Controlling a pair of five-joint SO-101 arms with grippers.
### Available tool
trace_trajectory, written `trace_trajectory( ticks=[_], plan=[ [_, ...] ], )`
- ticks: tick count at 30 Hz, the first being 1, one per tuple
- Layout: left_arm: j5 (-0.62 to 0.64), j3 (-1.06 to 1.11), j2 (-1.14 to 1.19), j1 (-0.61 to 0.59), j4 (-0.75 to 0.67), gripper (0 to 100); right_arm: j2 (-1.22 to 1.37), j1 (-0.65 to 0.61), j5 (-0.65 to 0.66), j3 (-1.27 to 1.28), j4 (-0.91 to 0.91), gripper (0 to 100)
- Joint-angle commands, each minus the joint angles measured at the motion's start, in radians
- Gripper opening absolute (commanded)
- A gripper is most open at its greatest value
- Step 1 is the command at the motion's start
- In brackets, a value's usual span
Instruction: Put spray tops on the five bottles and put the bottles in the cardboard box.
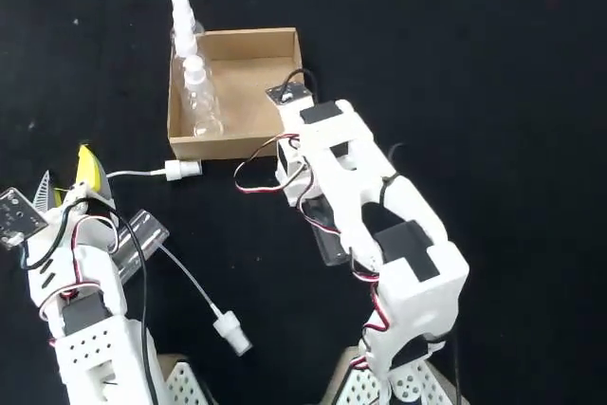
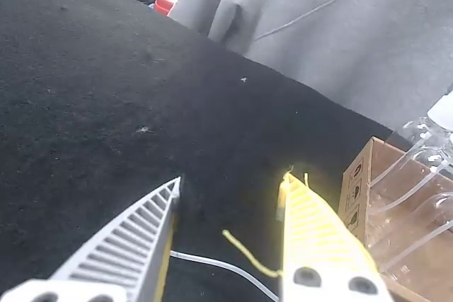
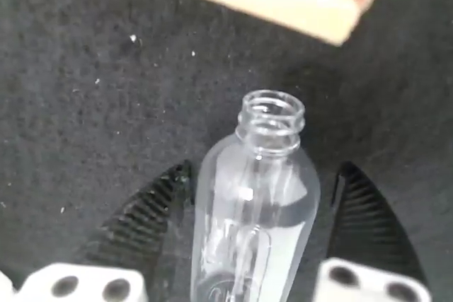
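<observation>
The left arm (image 1: 90,329) reaches forward from the table's near left corner, and the left gripper (image 1: 64,180) holds its grey and yellow fingers spread wide apart. The right arm (image 1: 379,206) stretches forward, bent at the elbow, wrist angled down; the right gripper (image 3: 266,171) has its black fingers parted
</observation>
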Motion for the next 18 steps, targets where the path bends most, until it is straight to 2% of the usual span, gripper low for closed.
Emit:
trace_trajectory(
  ticks=[1,6,12,18],
  plan=[
    [-0.011,0.013,-0.015,-0.001,-0.003,21,-0.01,0.02,-0.005,0.001,-0.008,25.3],
    [-0.011,0.013,-0.015,-0.001,-0.005,21,-0.012,0.021,-0.003,0.002,-0.006,14.1],
    [-0.011,0.013,-0.015,-0.001,-0.005,21,-0.074,0.021,0.098,0.008,0.035,3.6],
    [-0.011,0.013,-0.015,-0.001,-0.003,21,-0.209,0.02,0.104,0.094,0.035,1.4]
  ],
)
